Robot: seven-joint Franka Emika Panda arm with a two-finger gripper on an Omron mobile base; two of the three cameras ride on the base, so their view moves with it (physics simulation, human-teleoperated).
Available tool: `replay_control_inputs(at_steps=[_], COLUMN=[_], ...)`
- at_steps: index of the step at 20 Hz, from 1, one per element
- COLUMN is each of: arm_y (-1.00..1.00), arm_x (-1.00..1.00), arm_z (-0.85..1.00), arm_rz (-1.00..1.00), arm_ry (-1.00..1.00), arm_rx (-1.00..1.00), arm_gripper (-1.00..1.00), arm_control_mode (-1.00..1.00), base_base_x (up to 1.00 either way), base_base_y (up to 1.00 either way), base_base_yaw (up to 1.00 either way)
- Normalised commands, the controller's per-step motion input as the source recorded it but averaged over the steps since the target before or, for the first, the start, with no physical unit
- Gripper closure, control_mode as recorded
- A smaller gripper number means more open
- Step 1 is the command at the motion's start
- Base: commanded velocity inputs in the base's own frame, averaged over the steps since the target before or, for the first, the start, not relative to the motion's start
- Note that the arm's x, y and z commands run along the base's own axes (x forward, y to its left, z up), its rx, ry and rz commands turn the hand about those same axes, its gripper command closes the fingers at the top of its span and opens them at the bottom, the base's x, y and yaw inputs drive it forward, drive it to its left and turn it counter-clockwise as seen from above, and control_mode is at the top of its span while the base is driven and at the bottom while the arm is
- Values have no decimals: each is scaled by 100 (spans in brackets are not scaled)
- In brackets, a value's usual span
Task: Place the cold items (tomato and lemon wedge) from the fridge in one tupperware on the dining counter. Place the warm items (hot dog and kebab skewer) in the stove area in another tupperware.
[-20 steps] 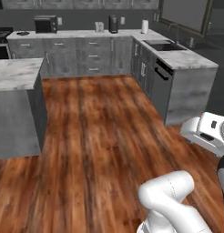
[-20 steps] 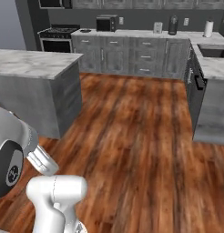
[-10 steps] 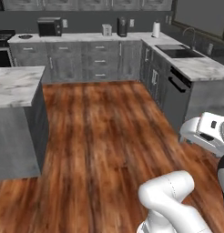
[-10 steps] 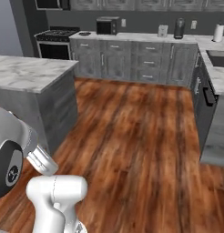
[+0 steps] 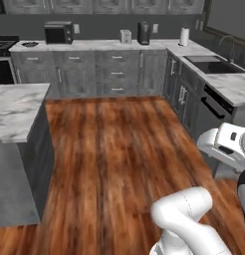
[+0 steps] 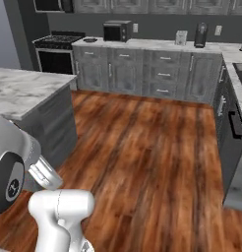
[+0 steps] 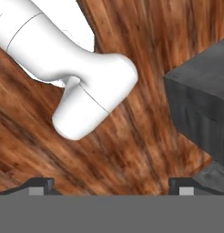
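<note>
In the hand view my gripper (image 7: 111, 185) is open, its two dark fingertips (image 7: 41, 184) wide apart with nothing between them, looking down at the wood floor (image 7: 132, 136). The stove area (image 5: 2, 62) is a black range at the far left of the back wall, also seen as the stove area (image 6: 57, 53) in the right base view. A small flat thing (image 6: 90, 40) lies on the counter right of the range, too small to name. The tomato, lemon wedge, hot dog, kebab skewer, fridge and tupperware are out of view.
A marble-topped grey block (image 5: 17, 107) stands close on the left. Grey cabinets (image 5: 102, 67) line the back wall with a microwave (image 5: 58, 33) on top. A sink counter (image 5: 214, 67) runs down the right. Wood floor (image 5: 114, 149) lies open between them. A dark grey block (image 7: 202, 113) is near the hand.
The whole picture has shifted in both base views: the base has moved, and the back cabinets and range now look closer. The gripper stays open.
</note>
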Motion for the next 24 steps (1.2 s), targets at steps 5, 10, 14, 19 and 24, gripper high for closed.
replay_control_inputs(at_steps=[5, 10, 14, 19, 24], arm_y=[0, 0, 0, 0, 0], arm_x=[0, 0, 0, 0, 0], arm_z=[0, 0, 0, 0, 0], arm_rz=[0, 0, 0, 0, 0], arm_ry=[0, 0, 0, 0, 0], arm_rx=[0, 0, 0, 0, 0], arm_gripper=[-100, -100, -100, -100, -100], arm_control_mode=[100, 100, 100, 100, 100], base_base_x=[100, 100, 100, 100, 100], base_base_y=[-40, -32, -21, -19, -21], base_base_yaw=[7, 6, 9, 12, 13])
